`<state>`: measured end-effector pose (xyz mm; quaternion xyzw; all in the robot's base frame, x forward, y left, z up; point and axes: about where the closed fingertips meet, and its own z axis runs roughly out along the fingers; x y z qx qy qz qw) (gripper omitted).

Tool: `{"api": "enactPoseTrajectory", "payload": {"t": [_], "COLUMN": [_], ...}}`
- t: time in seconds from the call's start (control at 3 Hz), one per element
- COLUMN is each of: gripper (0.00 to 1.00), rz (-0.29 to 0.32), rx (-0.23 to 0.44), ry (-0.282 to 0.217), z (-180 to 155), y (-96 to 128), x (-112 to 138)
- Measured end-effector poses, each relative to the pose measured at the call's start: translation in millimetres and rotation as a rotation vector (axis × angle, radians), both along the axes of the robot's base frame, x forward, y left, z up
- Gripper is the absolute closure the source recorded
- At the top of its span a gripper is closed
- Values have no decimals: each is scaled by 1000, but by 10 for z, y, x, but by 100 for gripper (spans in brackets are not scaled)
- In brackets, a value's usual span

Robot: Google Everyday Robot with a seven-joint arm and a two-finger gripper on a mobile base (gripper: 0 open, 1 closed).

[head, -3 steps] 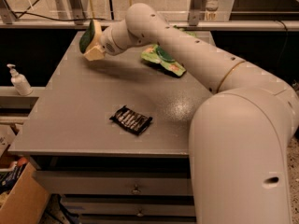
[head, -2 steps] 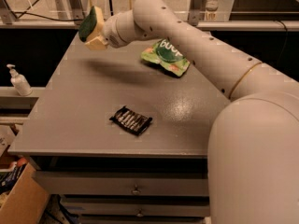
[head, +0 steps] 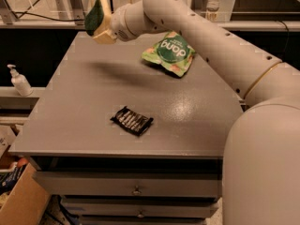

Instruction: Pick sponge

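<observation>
- Camera view, nearest first: the grey cabinet [head: 70,125] fills the lower frame, its drawers facing me. The robot's bulky white arm [head: 262,153] rises at the right edge and reaches away across the top.
- Near the front of the top lies a small dark ribbed snack packet [head: 132,121], flat and well apart from everything else.
- Farther back, right of centre, lies the green snack pouch [head: 169,54], flat on the top with the arm passing over it.
- At the far left corner, the gripper [head: 102,26] now hangs higher than it did a second ago. It has risen with the sponge [head: 94,16], which is clear of the surface, with only a soft shadow on the top beneath.
- I judge the pick essentially done: the sponge is off the cabinet and carried by the arm.
- The pincer is shut on the foam. Its cream fingers [head: 106,33] clamp the sponge's pale yellow body, with the dark green scouring face turned up and to the left. It touches nothing else.
- Beyond the cabinet's left side, a white pump bottle [head: 18,80] stands on a lower ledge.
</observation>
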<state>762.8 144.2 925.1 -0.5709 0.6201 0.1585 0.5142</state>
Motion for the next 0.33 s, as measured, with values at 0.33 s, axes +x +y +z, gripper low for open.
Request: {"api": "enactPoseTrajectory", "payload": {"t": [0.33], "gripper": [100], "rz": [0], "rx": [0], "ry": [0], "z": [-1], "y": [1], "x": [0]}}
